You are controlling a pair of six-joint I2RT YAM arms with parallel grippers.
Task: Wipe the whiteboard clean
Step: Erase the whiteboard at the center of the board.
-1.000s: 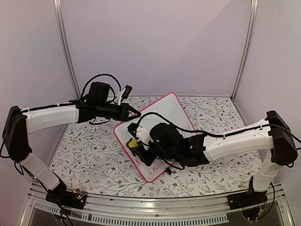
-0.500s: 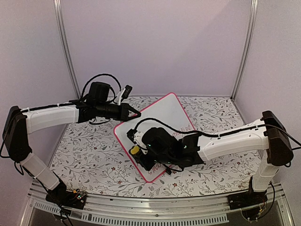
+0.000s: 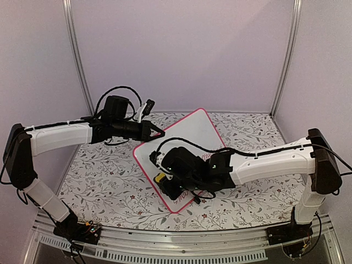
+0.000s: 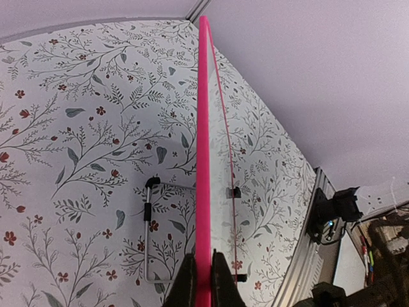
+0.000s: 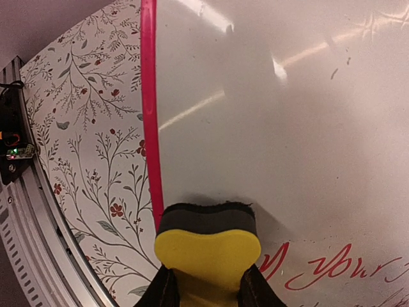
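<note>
Floral table (image 3: 110, 181), lilac walls (image 3: 181, 55), metal rail (image 3: 181, 242)

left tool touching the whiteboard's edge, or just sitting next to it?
Touching. Left wrist view: the left tool clamps the whiteboard by its pink frame, fingers flush on both sides, no gap.

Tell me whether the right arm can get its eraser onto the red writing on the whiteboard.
Probably yes: the right gripper holds the eraser at the whiteboard, and the red writing lies right beside it, nothing between.
</note>
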